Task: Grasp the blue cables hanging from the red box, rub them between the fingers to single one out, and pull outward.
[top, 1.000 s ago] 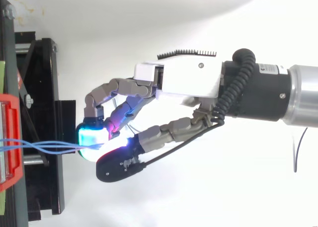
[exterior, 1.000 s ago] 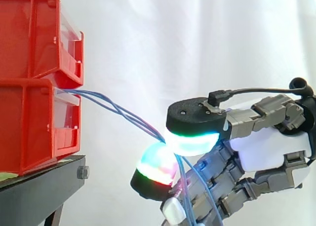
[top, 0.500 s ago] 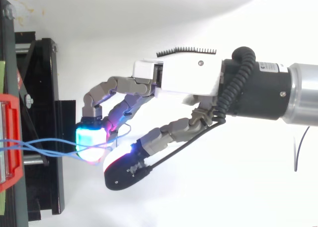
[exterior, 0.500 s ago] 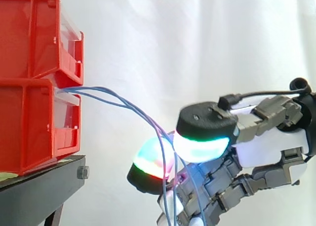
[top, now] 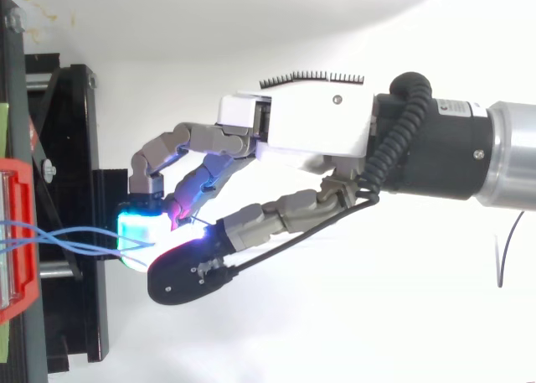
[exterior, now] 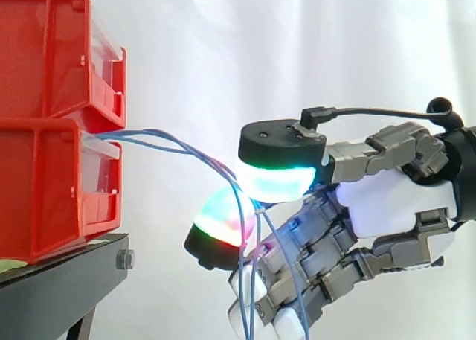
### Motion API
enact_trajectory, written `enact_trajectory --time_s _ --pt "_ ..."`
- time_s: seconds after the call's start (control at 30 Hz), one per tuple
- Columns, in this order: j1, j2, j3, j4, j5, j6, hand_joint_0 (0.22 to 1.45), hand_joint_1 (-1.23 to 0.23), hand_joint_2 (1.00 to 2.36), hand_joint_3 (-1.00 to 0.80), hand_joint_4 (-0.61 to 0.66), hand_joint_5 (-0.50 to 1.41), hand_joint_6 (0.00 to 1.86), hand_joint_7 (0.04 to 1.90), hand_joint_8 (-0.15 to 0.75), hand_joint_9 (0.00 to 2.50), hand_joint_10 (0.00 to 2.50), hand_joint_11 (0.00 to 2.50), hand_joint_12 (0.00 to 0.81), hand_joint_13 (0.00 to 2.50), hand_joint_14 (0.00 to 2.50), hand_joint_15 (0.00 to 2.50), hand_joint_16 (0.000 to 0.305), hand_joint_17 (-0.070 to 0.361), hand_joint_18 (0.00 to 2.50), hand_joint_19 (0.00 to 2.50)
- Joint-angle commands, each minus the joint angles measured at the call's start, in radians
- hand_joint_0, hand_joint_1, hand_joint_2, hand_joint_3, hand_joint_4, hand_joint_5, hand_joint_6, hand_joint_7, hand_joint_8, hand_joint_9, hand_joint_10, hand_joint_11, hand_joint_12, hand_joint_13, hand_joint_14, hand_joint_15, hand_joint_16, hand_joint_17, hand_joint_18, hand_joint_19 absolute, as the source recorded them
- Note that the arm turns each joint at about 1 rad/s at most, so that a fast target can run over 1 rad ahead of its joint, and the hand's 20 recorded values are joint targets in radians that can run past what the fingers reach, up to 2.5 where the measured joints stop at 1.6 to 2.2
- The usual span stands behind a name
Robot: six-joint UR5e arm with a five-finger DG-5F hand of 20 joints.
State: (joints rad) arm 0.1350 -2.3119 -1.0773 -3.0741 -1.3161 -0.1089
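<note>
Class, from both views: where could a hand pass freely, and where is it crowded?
Free: above the blue cables, between the upper red bin and the hand, before the white curtain. Narrower: under the cables, between the black stand and the hand. Crowded: where the hand pinches the cables.

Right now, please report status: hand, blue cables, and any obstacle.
Hand shut on blue cables, pinched between thumb and finger. Cables bowed, not taut, from lower red box. No obstacle seen.
</note>
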Motion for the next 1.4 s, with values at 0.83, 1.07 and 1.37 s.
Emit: enact_trajectory --time_s 0.83,1.07,1.37 --pt "-0.002 0.000 -0.001 -0.002 -0.002 0.000 0.58 -0.68 1.00 -0.50 0.22 -0.16 0.79 1.05 0.292 0.75 0.01 0.38 0.349 0.72 0.01 0.33 0.047 0.105 0.62 0.54" --pt "-0.003 0.000 0.000 -0.002 -0.006 0.000 0.60 -0.58 1.01 -0.33 0.19 -0.15 0.76 1.09 0.296 0.75 0.01 0.36 0.351 0.70 0.01 0.33 0.046 0.104 0.60 0.58" --pt "-0.009 0.000 -0.001 -0.034 -0.023 0.000 0.65 -0.78 1.01 -0.31 0.21 -0.18 0.79 1.03 0.288 0.72 0.01 0.42 0.348 0.70 0.01 0.32 0.047 0.106 0.60 0.54"
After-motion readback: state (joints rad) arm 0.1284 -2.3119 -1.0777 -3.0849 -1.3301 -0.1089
